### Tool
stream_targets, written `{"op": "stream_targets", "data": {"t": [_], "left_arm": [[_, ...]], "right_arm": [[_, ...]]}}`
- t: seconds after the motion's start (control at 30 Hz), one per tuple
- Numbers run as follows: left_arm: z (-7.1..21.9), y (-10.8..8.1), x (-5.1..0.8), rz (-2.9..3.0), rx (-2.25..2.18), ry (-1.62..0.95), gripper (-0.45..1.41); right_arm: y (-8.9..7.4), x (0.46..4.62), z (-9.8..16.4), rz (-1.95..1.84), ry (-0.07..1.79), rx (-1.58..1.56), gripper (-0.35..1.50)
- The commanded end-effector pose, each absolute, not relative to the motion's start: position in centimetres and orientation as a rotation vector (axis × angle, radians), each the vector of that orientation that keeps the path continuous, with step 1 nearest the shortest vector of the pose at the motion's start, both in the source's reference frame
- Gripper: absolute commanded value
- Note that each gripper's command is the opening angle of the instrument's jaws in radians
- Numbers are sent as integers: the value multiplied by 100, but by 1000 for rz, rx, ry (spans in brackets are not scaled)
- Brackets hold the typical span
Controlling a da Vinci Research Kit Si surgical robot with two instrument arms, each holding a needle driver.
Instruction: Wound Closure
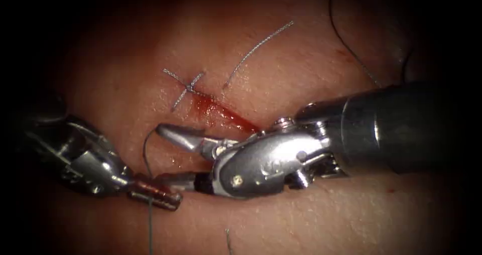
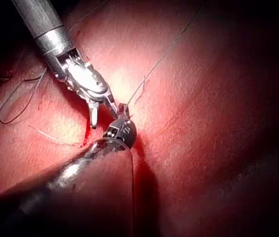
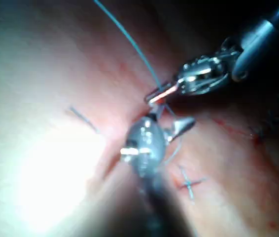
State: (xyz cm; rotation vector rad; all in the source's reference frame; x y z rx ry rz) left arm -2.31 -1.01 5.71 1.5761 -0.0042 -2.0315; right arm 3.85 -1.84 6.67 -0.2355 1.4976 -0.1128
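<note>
The tissue point(image 1: 311, 220) is seen from above in the endoscope view, with the cut point(image 1: 226, 115) running obliquely across its middle and red fluid point(image 1: 208, 107) pooled along it. At the upper end of the cut a tied stitch point(image 1: 188, 87) is seen with short cut ends point(image 1: 173, 76) spread across it, and a loose cut piece of thread point(image 1: 258, 46) lies on the tissue just to the right of the stitch.

The right arm's tool point(image 1: 183, 157) is brought in from the right, low over the lower end of the cut. Its fingers point(image 1: 178, 134) are held wide apart, and nothing is gripped between them; the upper one lies over the tissue just left of the cut, the lower one reaches toward the other tool's tip.

The left arm's tool point(image 1: 155, 194) is seen to the left of the cut, with its fingers closed together. The thread point(image 1: 149, 220) runs down from that tip, and a dark curved strand point(image 1: 145, 149) rises from it; the thread appears to be clamped there, though the contact is hard to make out. The same tip is seen in the right wrist view point(image 3: 156, 94), with thread point(image 3: 124, 34) leading away from it.

Whether that dark strand is the needle cannot be told.
</note>
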Motion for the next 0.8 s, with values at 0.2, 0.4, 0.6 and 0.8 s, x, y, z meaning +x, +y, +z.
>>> {"op": "stream_targets", "data": {"t": [0.2, 0.4, 0.6, 0.8], "left_arm": [[575, -106, -235, -2029, 1580, 2, -45], [574, -107, -235, -2026, 1582, 5, -45], [575, -106, -235, -2025, 1582, 5, -45], [575, -105, -236, -2027, 1585, 2, -45]], "right_arm": [[-191, 411, 680, -188, 1529, -259, 96], [-193, 419, 684, -232, 1560, -254, 21], [-189, 409, 682, -225, 1554, -256, -35], [-183, 400, 688, -238, 1554, -243, -35]]}}
